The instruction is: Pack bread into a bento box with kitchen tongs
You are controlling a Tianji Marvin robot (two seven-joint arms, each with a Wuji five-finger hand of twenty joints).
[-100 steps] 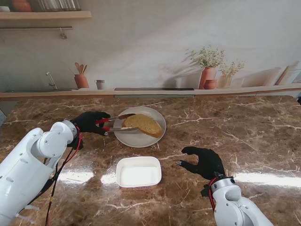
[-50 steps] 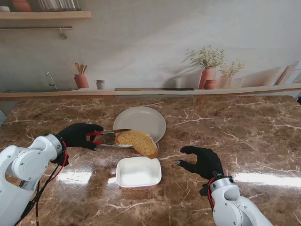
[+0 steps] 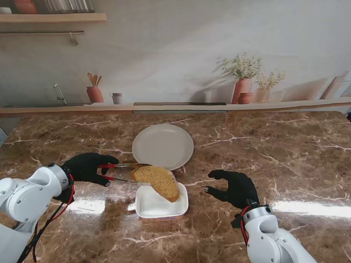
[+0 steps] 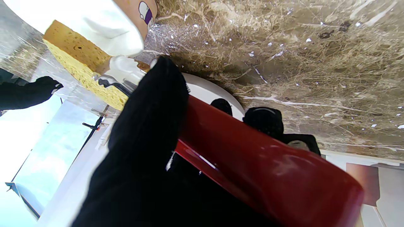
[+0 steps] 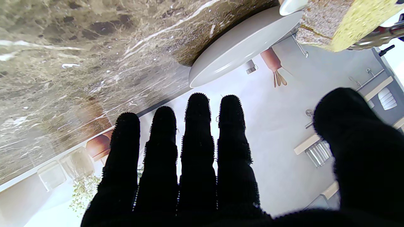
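Marble bench [image 3: 285, 148] carries our work: the bread [image 3: 158, 181], pinched in tongs [image 3: 122, 171] our left hand [image 3: 85, 168] clamps, hangs over the bento box [image 3: 159, 206]; our right hand [image 3: 233, 189] rests beside it, fingers [image 5: 197, 126] apart, holding nothing.

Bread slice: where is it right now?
In the stand view the bread slice sits center, gripped by the tongs in the left hand, over the bento box's far edge, nearer than the plate.

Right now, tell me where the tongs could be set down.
Bare marble lies right of the plate, beyond the right hand, and left of the left hand. It is crowded between both hands: tongs, bread, bento box.
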